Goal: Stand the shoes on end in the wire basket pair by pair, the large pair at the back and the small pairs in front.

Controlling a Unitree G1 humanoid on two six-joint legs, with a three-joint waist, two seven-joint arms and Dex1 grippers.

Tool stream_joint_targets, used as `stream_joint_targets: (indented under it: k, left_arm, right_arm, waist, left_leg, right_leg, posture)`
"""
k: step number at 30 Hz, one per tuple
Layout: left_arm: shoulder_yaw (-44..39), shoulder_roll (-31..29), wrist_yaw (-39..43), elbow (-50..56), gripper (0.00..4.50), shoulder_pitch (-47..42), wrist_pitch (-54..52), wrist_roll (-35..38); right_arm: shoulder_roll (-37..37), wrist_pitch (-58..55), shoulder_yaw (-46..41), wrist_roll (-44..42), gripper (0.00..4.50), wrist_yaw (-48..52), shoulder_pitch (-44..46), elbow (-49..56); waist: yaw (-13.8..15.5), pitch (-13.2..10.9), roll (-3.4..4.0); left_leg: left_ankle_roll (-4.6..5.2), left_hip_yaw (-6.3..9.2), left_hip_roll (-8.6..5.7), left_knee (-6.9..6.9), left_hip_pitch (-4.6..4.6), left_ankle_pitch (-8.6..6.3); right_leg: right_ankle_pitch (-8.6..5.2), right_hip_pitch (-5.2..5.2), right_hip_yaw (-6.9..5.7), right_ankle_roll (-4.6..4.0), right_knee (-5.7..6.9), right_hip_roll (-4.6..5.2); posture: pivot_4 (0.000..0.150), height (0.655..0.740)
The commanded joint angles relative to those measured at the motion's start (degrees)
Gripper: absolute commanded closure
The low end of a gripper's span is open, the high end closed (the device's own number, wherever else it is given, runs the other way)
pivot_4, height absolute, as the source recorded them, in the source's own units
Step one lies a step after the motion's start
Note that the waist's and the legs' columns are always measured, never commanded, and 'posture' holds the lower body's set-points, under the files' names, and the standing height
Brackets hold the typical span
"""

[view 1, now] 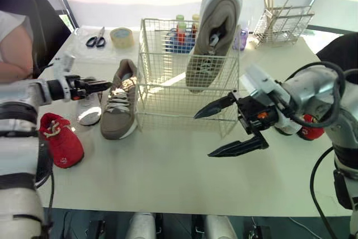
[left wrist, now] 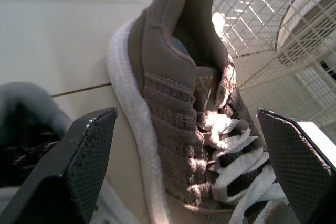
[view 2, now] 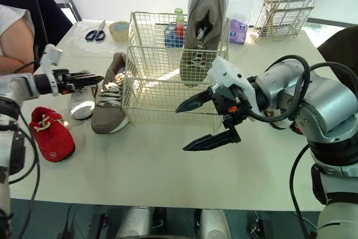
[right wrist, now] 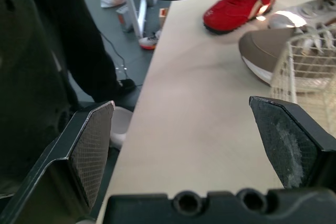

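The right gripper [view 2: 180, 130] sits just in front of the basket [view 1: 168, 100], near its front right corner, fingers spread wide with nothing between them. The basket stands mid-table. In its back right part the upright tan shoe [view 1: 215, 32] stands on its toe, heel well above the rim and opening facing forward.

Left of the basket, just beside its wall, the flat tan shoe [view 1: 118, 107] lies on its sole, toe toward the front. The left gripper [view 1: 106, 87] reaches toward the basket from the left, tips at this shoe's laces. The left wrist view shows its fingers [left wrist: 79, 166] released and wide apart, with the shoe's collar and laces between them; whether they touch it cannot be told.

A white shoe [view 1: 89, 110] lies under that gripper, further left of the basket, and a red shoe [view 1: 60, 138] further left and forward. Right of the basket, behind the right arm, another red shoe [view 1: 311, 132] peeks out.

Behind the basket are bottles [view 1: 180, 31]. Back left lie a tape roll [view 1: 121, 36] and scissors [view 1: 96, 38], and back right stands a small rack [view 1: 282, 23].
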State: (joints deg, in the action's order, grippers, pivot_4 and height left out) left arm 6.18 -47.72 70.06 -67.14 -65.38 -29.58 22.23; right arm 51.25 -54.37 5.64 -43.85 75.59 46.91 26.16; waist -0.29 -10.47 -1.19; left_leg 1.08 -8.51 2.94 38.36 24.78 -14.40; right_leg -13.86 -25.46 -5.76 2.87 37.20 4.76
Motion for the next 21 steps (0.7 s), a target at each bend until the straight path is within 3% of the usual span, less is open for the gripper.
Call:
stream_joint_targets:
  k: [1,6,9,12,16,17,21]
  left_arm:
    - [-0.96,0.95,2.33,-2.93,0.09,-2.91,2.90,-4.71]
    - [-0.22,5.06,2.46,-4.68,0.09,-2.28,5.71,-10.36]
    - [-0.65,6.92,0.08,-5.47,0.90,-1.36,7.47,-13.10]
    - [-2.43,7.78,-1.26,-6.05,2.35,-0.42,8.16,-13.73]
    - [-4.97,7.96,-0.21,-5.99,3.93,0.13,6.71,-13.77]
    - [-6.16,7.92,-0.65,-5.84,4.11,0.06,6.28,-13.21]
    - [-11.33,7.22,-4.16,-5.08,4.11,-0.61,5.67,-10.86]
  right_arm:
    - [1.91,-0.79,-2.96,-1.82,0.00,-1.85,-0.49,2.68]
    - [4.03,-1.23,-4.45,-2.42,0.00,-3.56,-0.49,2.93]
    - [4.79,-0.85,-4.65,-2.41,0.00,-3.92,-0.22,2.50]
    - [4.92,0.07,-4.28,-1.44,0.00,-4.08,-0.05,1.71]
    - [4.84,1.48,-3.46,-0.30,0.00,-3.93,0.09,0.73]
    - [4.73,1.80,-3.26,-0.10,0.00,-3.85,0.20,0.44]
    - [4.28,3.12,-2.62,1.07,0.00,-3.76,0.76,-0.81]
  waist:
    - [-0.32,0.00,-0.01]
    - [-0.45,0.00,-0.01]
    - [-0.34,0.02,-0.01]
    - [-0.24,0.03,-0.01]
    - [-0.34,0.03,-0.01]
    - [-0.37,0.03,-0.01]
    - [-0.45,0.03,-0.01]
  left_leg:
    - [0.00,0.01,0.00,0.00,0.01,0.00]
    - [0.06,0.05,0.01,0.00,0.01,-0.03]
    - [0.25,0.11,0.01,0.00,0.01,-0.14]
    - [0.26,0.11,0.00,0.03,0.00,-0.14]
    - [0.33,0.10,0.00,0.23,0.01,-0.19]
    - [0.34,0.10,0.02,0.33,0.02,-0.20]
    - [0.70,0.11,0.03,0.67,0.18,-0.42]
  right_leg:
    - [0.00,-0.01,0.00,0.00,0.00,0.00]
    - [-0.01,-0.02,0.00,0.01,0.06,-0.01]
    - [0.00,0.00,-0.01,0.01,0.06,0.00]
    - [0.00,0.01,-0.01,0.01,0.06,0.04]
    - [-0.01,0.09,-0.02,0.04,0.08,0.04]
    - [-0.02,0.10,-0.02,0.07,0.11,0.04]
    - [-0.01,0.09,-0.02,0.19,0.19,0.07]
  posture:
    - [0.150,0.7352]
    - [0.150,0.7352]
    - [0.150,0.7352]
    - [0.150,0.7352]
    - [0.150,0.7352]
    - [0.150,0.7352]
    - [0.150,0.7352]
